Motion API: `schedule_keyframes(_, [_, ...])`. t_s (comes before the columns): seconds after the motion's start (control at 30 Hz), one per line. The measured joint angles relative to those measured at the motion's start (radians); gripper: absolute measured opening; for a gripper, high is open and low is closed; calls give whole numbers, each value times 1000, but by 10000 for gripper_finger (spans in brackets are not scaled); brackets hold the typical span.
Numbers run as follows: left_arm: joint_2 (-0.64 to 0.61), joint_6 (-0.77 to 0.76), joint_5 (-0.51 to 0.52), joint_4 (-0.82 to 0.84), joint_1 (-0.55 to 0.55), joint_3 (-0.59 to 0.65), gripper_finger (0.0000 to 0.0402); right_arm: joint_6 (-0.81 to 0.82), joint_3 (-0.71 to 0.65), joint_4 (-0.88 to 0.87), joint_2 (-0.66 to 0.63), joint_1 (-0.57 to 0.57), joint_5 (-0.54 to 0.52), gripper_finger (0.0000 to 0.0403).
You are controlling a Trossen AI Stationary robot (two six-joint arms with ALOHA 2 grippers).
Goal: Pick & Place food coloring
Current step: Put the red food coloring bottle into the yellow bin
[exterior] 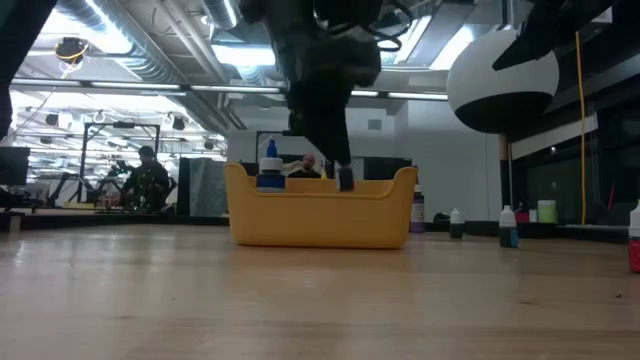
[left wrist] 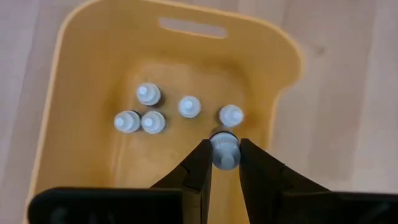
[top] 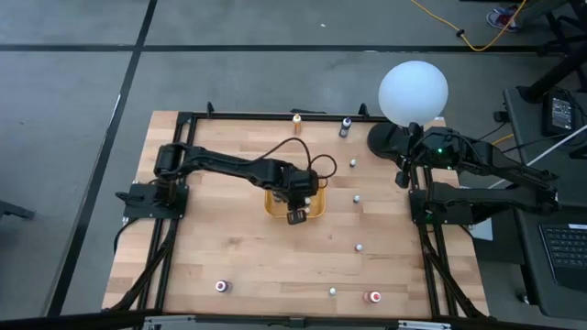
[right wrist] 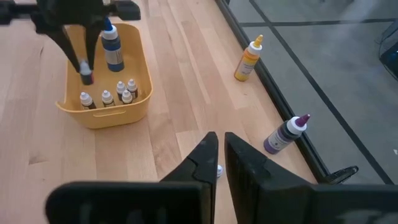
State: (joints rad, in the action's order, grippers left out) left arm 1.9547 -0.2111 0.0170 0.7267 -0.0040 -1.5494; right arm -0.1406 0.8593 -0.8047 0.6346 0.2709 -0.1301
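- Left wrist view: we are holding one small food coloring bottle [left wrist: 224,151] pinched by its cap in the left gripper [left wrist: 224,163], poised over the yellow tray [left wrist: 62,93] beside five bottles already standing inside.
- We are judging that a straight descent into the free spot, then a gentle release, is avoiding knocking neighbours.
- Our right gripper [right wrist: 220,163] is waiting with fingers nearly together, empty.

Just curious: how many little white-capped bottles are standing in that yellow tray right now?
5 bottles: three clustered, two nearer the left gripper, which holds a sixth bottle. Others may be hidden.
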Motion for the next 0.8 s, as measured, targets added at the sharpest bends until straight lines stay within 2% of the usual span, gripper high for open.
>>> schedule_keyframes(0.43, [79,15,71,5,8,0,61,0,0,0,0,0,0,34])
schedule_keyframes(0.8, [97,41,60,-5,20,0,61,1,0,0,0,0,0,34])
